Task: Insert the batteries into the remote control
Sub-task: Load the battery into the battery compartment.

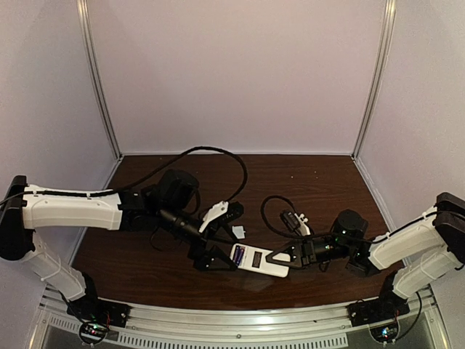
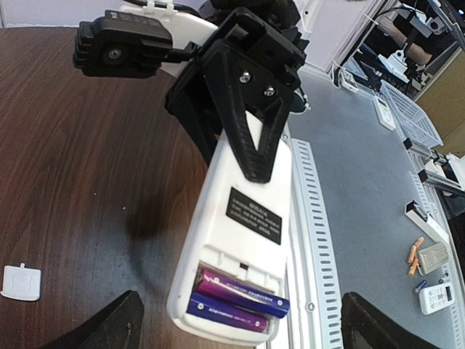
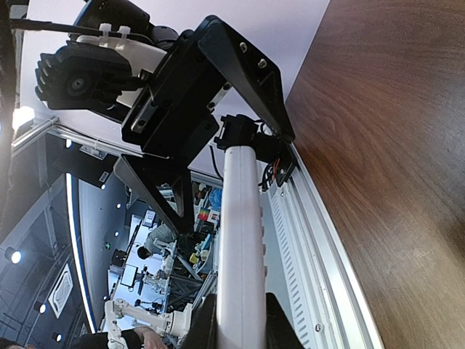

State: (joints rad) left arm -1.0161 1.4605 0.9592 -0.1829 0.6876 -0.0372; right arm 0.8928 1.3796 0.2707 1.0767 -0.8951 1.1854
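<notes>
The white remote control (image 1: 259,260) is held back side up above the table's front edge. My right gripper (image 1: 282,256) is shut on its far end; in the right wrist view (image 3: 243,323) the fingers (image 3: 207,323) pinch the remote (image 3: 240,240) edge-on. Two purple-blue batteries (image 2: 236,302) lie side by side in the open recess of the remote (image 2: 243,218). The upper battery's right end sits slightly raised. My left gripper (image 2: 240,331) is wide open, its fingers (image 2: 109,327) standing on either side of the battery end without touching. It also shows in the top view (image 1: 216,256).
The small white cover piece (image 1: 238,232) lies on the dark wood table (image 1: 320,189) behind the remote and shows in the left wrist view (image 2: 20,282). The metal rail (image 1: 240,316) runs along the front edge. Cables loop over the table's middle.
</notes>
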